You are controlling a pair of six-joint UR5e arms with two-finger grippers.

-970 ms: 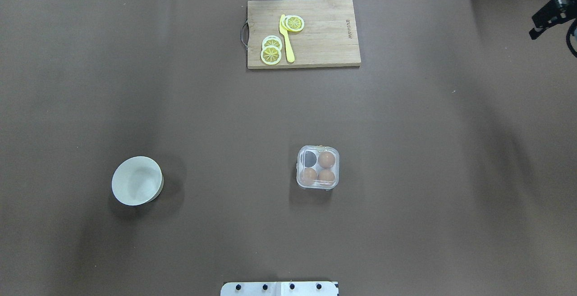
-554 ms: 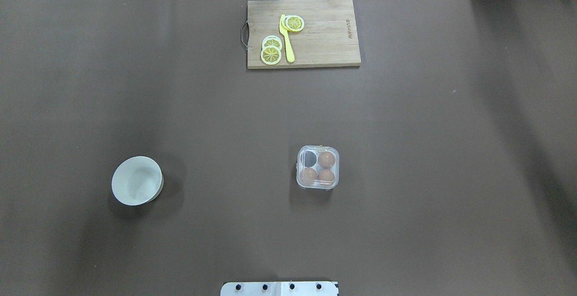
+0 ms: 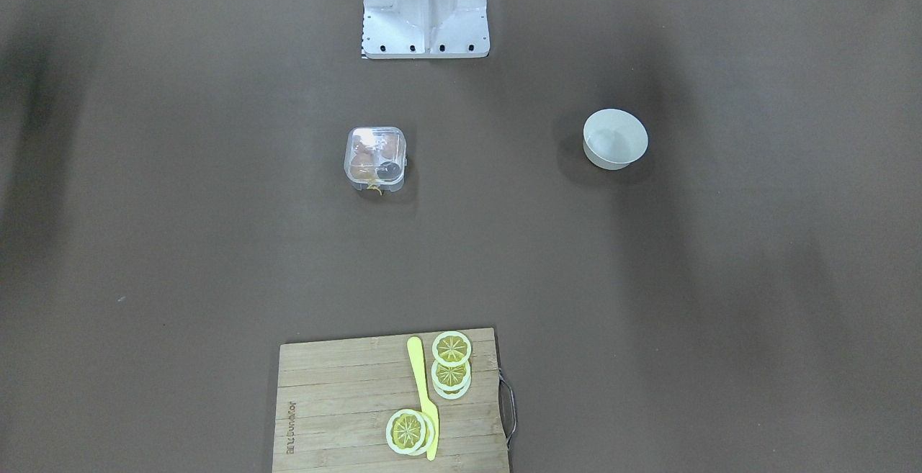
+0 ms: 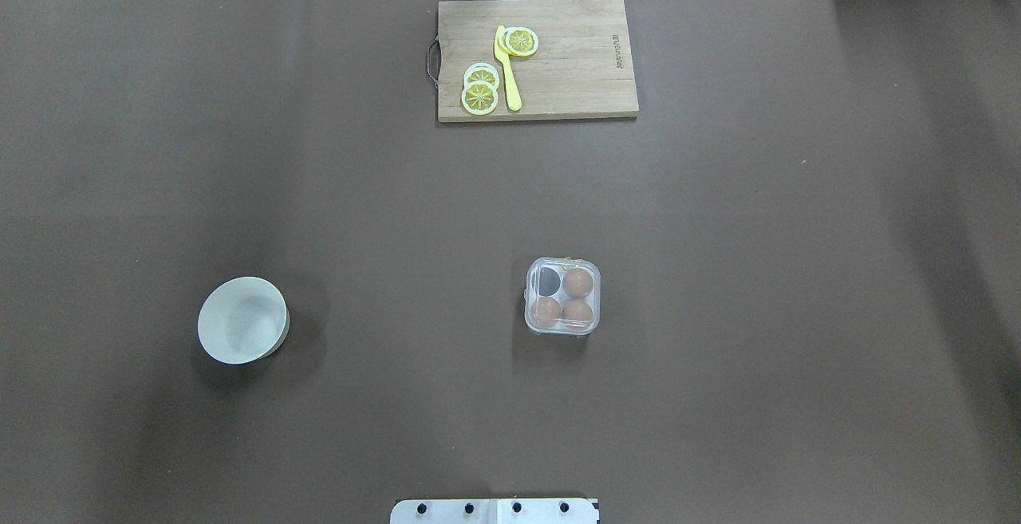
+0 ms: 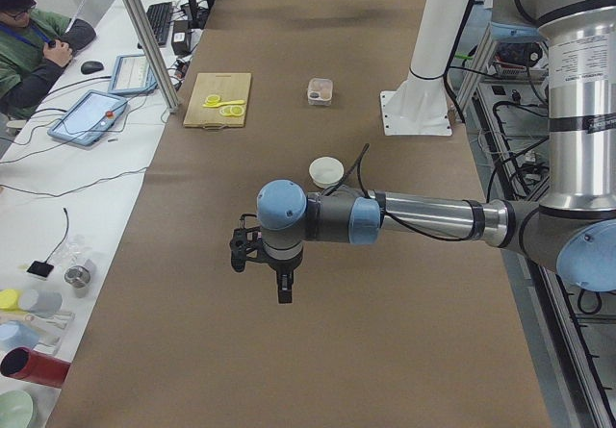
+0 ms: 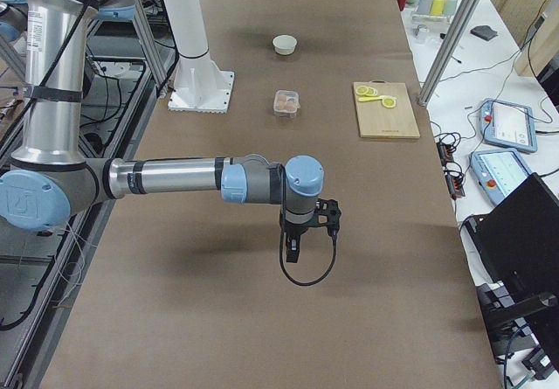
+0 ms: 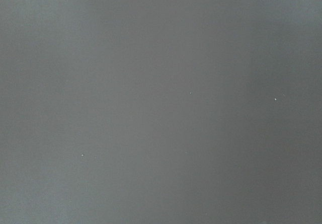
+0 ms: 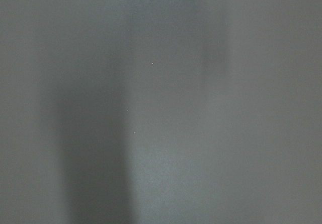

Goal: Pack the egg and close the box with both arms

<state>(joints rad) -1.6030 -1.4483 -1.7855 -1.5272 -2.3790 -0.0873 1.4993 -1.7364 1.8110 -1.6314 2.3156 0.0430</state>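
The clear box [image 4: 562, 298] stands near the table's middle, and it also shows in the front view [image 3: 375, 158]. Three tan-brown eggs fill three cups, one of them at the far right [image 4: 577, 283]. The far-left cup [image 4: 549, 278] is dark and empty. The lid seems to lie down over the cups. My left gripper [image 5: 279, 279] hangs over bare table far to the left of the box. My right gripper [image 6: 293, 247] hangs over bare table far to the right. Both show only in the side views, so I cannot tell whether they are open or shut. Both wrist views show only blurred table.
A white bowl [image 4: 242, 320] stands left of the box. A wooden cutting board [image 4: 574, 69] with lemon slices and a yellow knife [image 4: 507, 69] lies at the far edge. The white stand [image 3: 425, 5] is at the robot's side. An operator [image 5: 29, 34] sits beside the table.
The right gripper, seen at the overhead view's top right edge a second ago, has moved out of that view. The box, eggs and bowl have not moved.
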